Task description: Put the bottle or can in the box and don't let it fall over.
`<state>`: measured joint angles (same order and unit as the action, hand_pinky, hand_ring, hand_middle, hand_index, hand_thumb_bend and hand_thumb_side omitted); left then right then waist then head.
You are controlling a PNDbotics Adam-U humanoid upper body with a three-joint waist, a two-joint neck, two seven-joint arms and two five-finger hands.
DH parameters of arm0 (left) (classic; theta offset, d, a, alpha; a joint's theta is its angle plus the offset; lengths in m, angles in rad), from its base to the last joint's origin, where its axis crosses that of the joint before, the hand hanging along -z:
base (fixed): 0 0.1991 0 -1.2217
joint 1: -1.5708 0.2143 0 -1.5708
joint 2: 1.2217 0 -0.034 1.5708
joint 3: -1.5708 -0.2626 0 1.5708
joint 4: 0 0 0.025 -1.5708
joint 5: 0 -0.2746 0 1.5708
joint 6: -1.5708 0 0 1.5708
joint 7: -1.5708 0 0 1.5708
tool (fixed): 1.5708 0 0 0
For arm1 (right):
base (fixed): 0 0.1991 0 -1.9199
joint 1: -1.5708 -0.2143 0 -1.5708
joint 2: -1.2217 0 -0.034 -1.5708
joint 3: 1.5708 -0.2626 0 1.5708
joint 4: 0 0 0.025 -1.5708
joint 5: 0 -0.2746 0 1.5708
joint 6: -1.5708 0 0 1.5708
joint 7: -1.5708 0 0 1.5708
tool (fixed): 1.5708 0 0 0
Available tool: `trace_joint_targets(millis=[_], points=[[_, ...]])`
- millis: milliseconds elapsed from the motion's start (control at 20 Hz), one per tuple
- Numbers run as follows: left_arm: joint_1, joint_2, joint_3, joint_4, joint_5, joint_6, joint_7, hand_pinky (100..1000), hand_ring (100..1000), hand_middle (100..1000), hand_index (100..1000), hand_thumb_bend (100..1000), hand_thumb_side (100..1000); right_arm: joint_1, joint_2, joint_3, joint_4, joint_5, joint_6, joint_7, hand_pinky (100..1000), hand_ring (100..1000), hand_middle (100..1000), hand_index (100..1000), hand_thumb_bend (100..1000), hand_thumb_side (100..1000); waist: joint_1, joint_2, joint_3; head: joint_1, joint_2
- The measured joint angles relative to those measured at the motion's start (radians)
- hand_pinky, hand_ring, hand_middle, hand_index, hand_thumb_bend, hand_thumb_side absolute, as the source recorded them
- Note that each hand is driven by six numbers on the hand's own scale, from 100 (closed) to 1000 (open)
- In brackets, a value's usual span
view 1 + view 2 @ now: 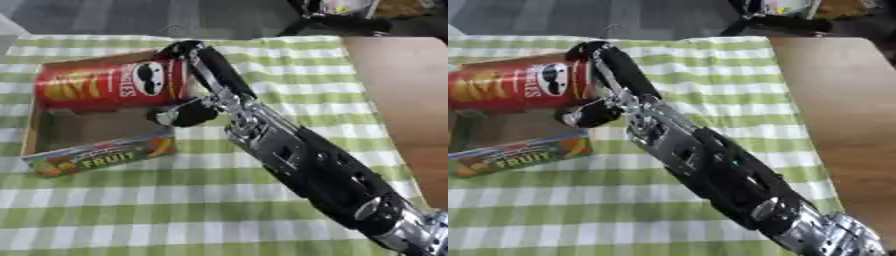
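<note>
A red Pringles can (105, 85) lies on its side, held over the open top of a shallow cardboard box (98, 156) with "FRUIT" printed on its front wall. My right hand (214, 92) is shut on the can's right end: the fingers (188, 50) curl over the top and the thumb (182, 115) sits under it. The can spans the box from its left wall to its right wall, and I cannot tell whether it touches the rim. The right arm reaches in from the lower right. The left hand shows in neither view.
The box sits on a green and white checked cloth (175, 200). Bare brown tabletop (402, 100) runs along the right side. Dark objects (341, 20) stand beyond the far edge at upper right.
</note>
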<state>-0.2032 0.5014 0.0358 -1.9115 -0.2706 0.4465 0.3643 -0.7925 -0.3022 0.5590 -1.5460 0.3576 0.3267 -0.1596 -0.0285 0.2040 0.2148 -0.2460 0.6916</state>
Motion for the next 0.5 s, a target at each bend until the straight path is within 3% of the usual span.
trace_joint_targets(millis=[200, 500], points=[[0.0, 0.0, 0.002, 0.0, 0.0, 0.0, 0.001, 624, 625, 623, 726, 100, 641, 0.0, 0.0, -0.001, -0.006, 0.026, -0.013, 0.049, 767, 976, 834, 894, 909, 296, 0.0, 0.0, 0.0, 0.001, 0.0], [0.0, 0.0, 0.002, 0.0, 0.0, -0.001, 0.001, 625, 624, 622, 727, 100, 640, 0.0, 0.0, -0.009, -0.012, 0.033, -0.02, 0.068, 770, 982, 838, 904, 918, 303, 0.0, 0.0, -0.004, 0.003, 0.0]])
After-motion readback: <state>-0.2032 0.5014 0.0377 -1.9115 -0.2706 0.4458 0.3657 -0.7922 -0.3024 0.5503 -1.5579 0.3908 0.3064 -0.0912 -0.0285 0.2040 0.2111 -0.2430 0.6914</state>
